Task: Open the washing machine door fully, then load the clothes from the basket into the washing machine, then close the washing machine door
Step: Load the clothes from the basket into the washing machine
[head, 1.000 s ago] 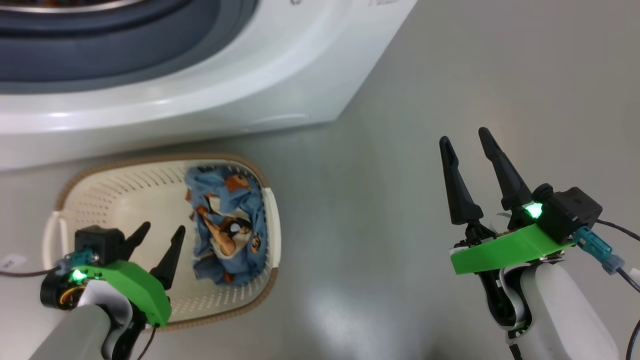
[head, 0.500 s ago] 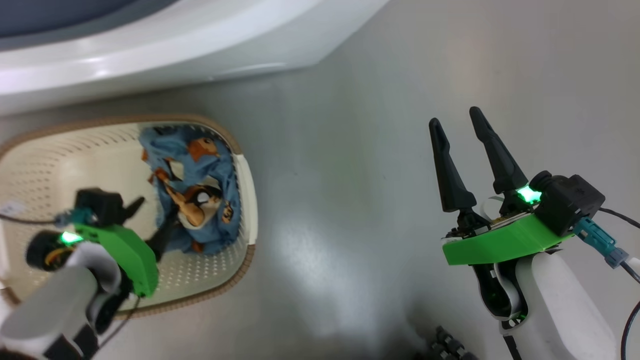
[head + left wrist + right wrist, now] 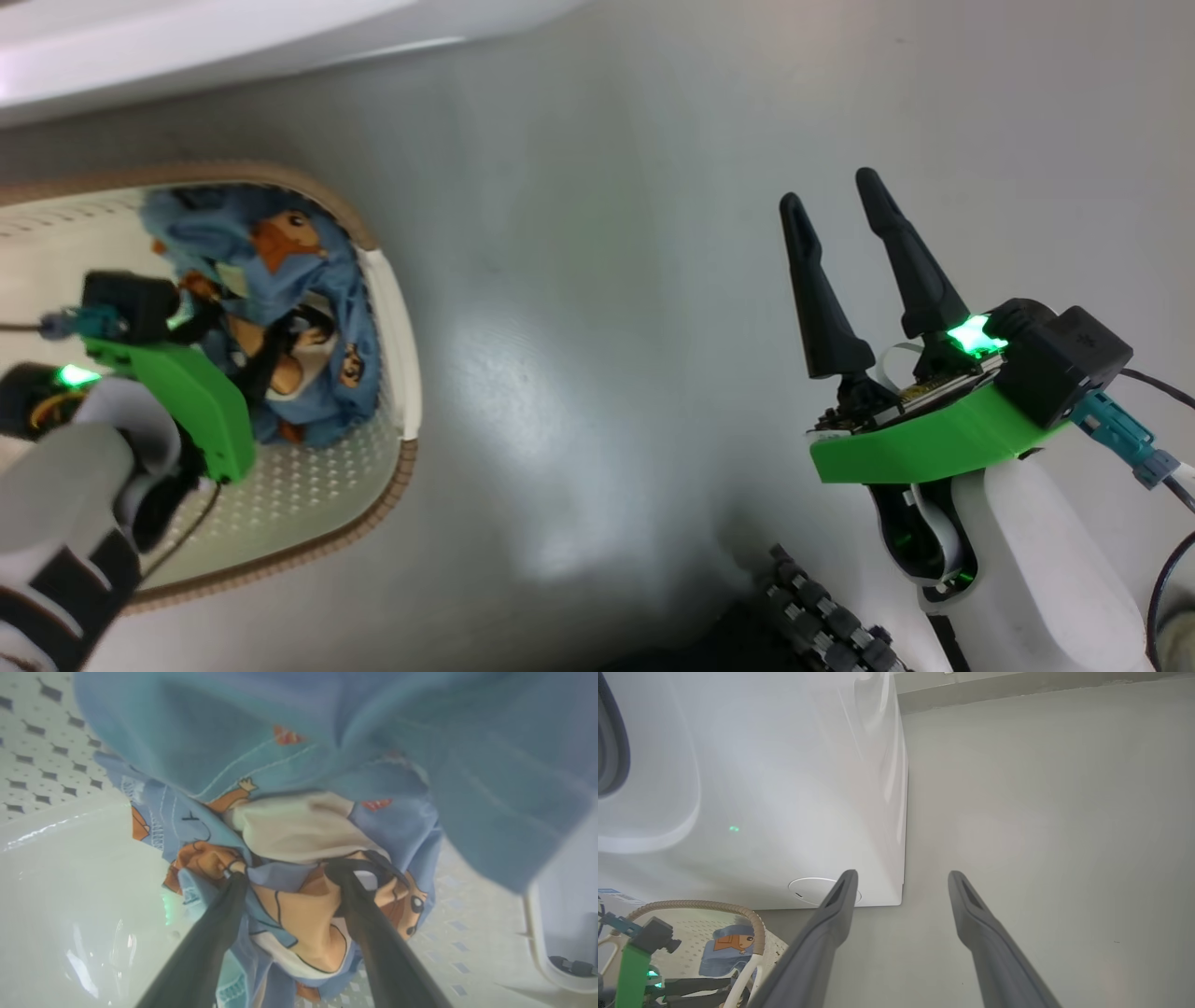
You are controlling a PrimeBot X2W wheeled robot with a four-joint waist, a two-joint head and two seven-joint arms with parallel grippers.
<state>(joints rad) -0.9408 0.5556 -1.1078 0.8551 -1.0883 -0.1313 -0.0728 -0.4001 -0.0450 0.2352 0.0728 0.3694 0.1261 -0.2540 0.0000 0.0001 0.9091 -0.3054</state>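
The cream basket (image 3: pixel 392 327) stands on the floor at the left, just below the white washing machine (image 3: pixel 187 47). The blue cartoon-print clothes (image 3: pixel 271 280) lie bunched against its right end. My left gripper (image 3: pixel 247 350) reaches down into that bundle. In the left wrist view its fingers (image 3: pixel 233 891) stand apart, open, tips pressed into the clothes (image 3: pixel 299 830) with a fold between them. My right gripper (image 3: pixel 831 191) hangs open over bare floor at the right, holding nothing. The right wrist view shows the washing machine (image 3: pixel 784 788) front and the basket (image 3: pixel 691 904). Only the edge of the washing machine door opening is in view.
Grey floor (image 3: pixel 597 280) lies between the basket and my right arm. A black ribbed part of the robot (image 3: pixel 822 616) shows at the bottom. A round cover (image 3: pixel 808 889) sits low on the machine front, and the grey gasket (image 3: pixel 607 742) at its upper left.
The head camera has tilted down, so the machine has slid up mostly out of the picture. My left gripper has moved forward and down from the basket's bare floor into the clothes.
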